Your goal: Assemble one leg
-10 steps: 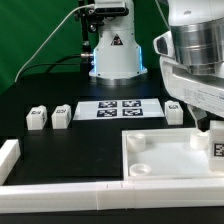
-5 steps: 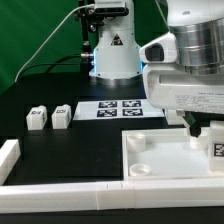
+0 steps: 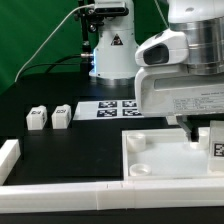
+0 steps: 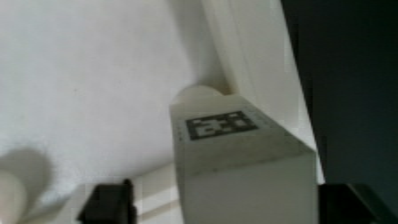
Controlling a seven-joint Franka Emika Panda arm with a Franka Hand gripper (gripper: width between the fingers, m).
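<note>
A leg (image 4: 222, 125), a stubby white block with a black-and-white tag, stands on the large white panel (image 4: 89, 90) close to the panel's edge. My gripper (image 4: 228, 205) is open and straddles it. One dark finger (image 4: 111, 200) stands a little off the leg, and the other finger (image 4: 349, 200) is close beside it. In the exterior view this leg (image 3: 217, 150) is at the panel's (image 3: 160, 158) right side, under my gripper (image 3: 205, 132). Two more legs (image 3: 38, 118) (image 3: 62, 115) stand on the black table at the exterior view's left.
The marker board (image 3: 118, 109) lies behind the panel. A long white border bar (image 3: 90, 192) runs along the front, and a short one (image 3: 8, 155) is at the exterior view's left. The robot base (image 3: 112, 50) stands at the back.
My gripper has turned nearly on the spot over the panel. It now hides the leg that stood beside the marker board. The tagged leg on the panel has stayed put.
</note>
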